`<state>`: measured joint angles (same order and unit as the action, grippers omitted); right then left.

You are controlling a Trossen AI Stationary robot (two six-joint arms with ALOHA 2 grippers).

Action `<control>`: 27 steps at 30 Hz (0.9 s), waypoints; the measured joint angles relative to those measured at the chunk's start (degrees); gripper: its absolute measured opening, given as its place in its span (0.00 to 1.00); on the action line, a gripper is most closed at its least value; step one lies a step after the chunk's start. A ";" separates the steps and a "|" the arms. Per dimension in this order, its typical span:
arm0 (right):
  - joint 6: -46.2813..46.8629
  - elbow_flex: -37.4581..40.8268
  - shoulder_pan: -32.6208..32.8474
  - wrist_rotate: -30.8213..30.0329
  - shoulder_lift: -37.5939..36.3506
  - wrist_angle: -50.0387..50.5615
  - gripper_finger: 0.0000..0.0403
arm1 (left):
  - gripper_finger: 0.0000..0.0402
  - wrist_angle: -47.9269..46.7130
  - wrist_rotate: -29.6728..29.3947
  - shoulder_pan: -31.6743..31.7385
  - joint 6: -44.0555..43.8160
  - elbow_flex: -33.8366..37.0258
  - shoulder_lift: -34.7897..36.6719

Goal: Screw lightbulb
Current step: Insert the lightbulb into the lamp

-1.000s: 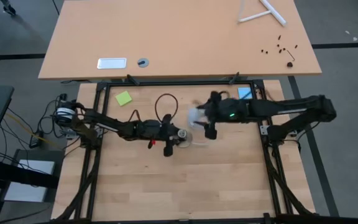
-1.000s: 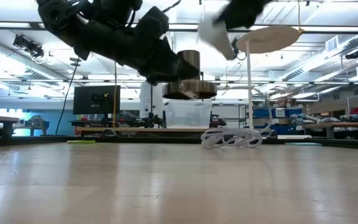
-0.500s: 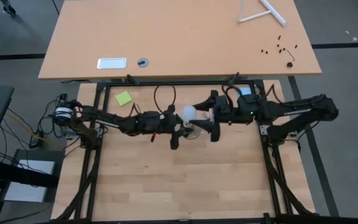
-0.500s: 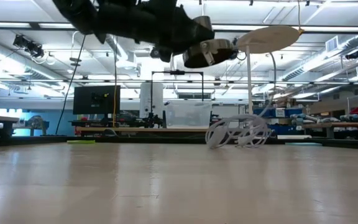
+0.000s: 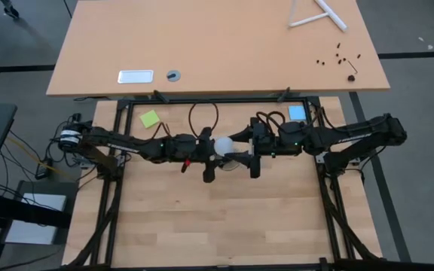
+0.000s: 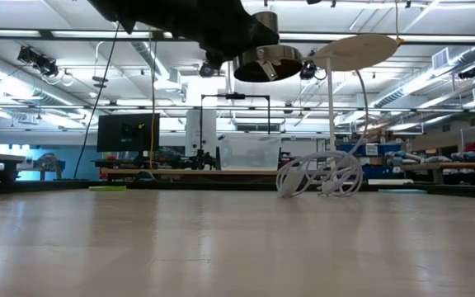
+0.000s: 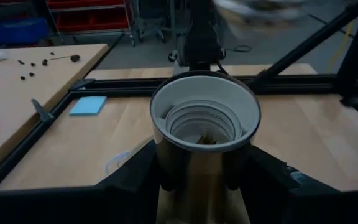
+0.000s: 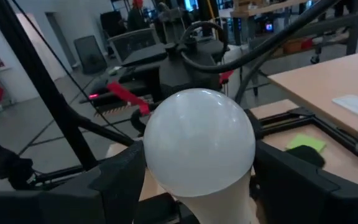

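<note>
My left gripper [image 5: 211,154] is shut on the round metal socket [image 7: 204,124], held high over the middle of the table with its white, threaded opening facing up. The socket's white cord [image 6: 320,175] runs down to a loose coil lying on the table. My right gripper [image 5: 246,149] comes level from the table's right and is shut on the white lightbulb [image 5: 224,143], globe up, right at the socket in the high view. The bulb's screw end is hidden. In the low view only the socket [image 6: 262,64] shows; the bulb is above the picture. My left gripper pinches the socket's shiny outer wall [image 7: 166,165] between its two fingers, one on each side. The fingers come nearly level from the table's left. The socket is lifted clear, upright, with its opening up. My right gripper pinches the lightbulb at the lower part of its globe [image 8: 157,168], where it narrows to the neck, one finger on each side. The fingers come level from the table's right. The bulb is lifted clear with its round end up.
A green note [image 5: 150,118] and a blue note [image 5: 296,112] lie near the table's far edge, inside the black frame rail [image 5: 217,98]. Beyond it stands a larger table with a white plate [image 5: 135,76] and small dark parts [image 5: 341,56].
My left gripper has risen with the socket. My right gripper has rolled and tipped up to level and carried the lightbulb up and toward the table's left, from tilted to globe-up over the socket. The cord's coil has been drawn taller on the table.
</note>
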<state>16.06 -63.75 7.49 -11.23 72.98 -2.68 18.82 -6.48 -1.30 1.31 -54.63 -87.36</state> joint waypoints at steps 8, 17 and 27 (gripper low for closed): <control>1.97 6.10 -0.11 -1.20 -0.05 -7.55 0.72 | 0.42 -1.82 -0.55 -1.12 0.13 0.63 0.62; 4.85 16.15 -1.13 -1.20 -0.47 -23.40 0.72 | 0.42 -1.34 -1.57 -1.81 0.08 0.63 0.90; 6.32 20.40 -1.29 -1.20 -0.45 -28.90 0.72 | 0.42 -1.42 -1.53 -1.81 -0.03 0.66 0.88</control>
<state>22.37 -43.34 6.20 -12.43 72.53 -31.58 17.40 -8.01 -3.11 1.28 -53.98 -86.48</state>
